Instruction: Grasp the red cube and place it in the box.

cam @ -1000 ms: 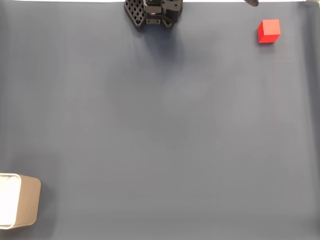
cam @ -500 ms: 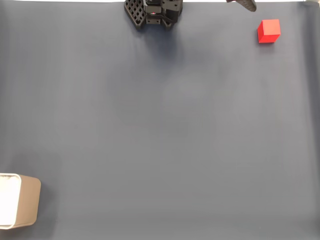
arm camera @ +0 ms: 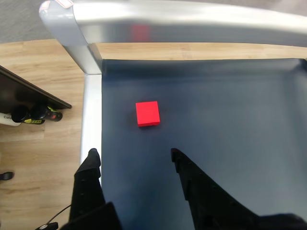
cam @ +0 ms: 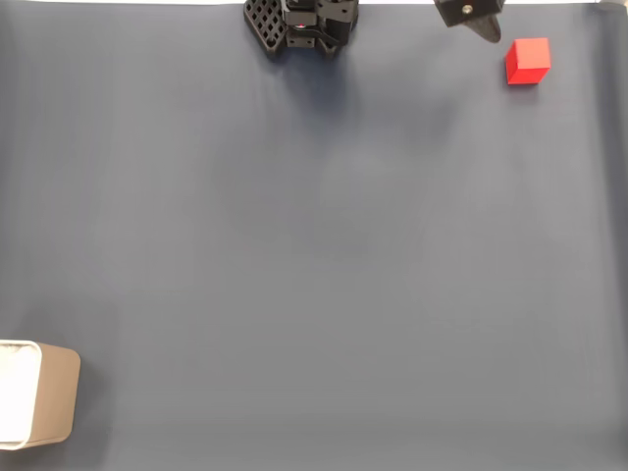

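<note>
- The gripper (arm camera: pixel 133 154) has its fingers spread apart and holds nothing.
- The red cube (arm camera: pixel 147 113) lies just ahead of the fingertips, not touching them.
- The box (cam: pixel 39 405) is far from the gripper, in the fixed view's opposite corner.

Partly legible text on a white container at the wrist view's left edge

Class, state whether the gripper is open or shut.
Open: in the wrist view the gripper has its fingers spread wide, empty, the red cube lying ahead on the mat.

The gripper (arm camera: pixel 133 154) hangs with its two black fingers (arm camera: pixel 192 177) spread wide apart and nothing between them. In the fixed view its dark tip (cam: pixel 472 17) pokes in at the top edge.
</note>
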Robot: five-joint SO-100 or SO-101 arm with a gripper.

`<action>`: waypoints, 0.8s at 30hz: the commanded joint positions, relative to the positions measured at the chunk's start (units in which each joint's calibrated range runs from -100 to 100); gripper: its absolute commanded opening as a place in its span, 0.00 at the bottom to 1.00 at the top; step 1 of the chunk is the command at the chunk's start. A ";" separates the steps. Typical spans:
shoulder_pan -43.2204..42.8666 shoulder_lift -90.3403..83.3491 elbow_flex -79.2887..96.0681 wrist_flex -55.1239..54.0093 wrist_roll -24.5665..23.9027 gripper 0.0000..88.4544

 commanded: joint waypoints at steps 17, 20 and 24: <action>3.86 7.81 3.05 -12.97 2.78 0.44; 3.65 9.19 3.78 -15.10 2.83 0.44; 3.50 11.19 3.87 -17.06 2.88 0.44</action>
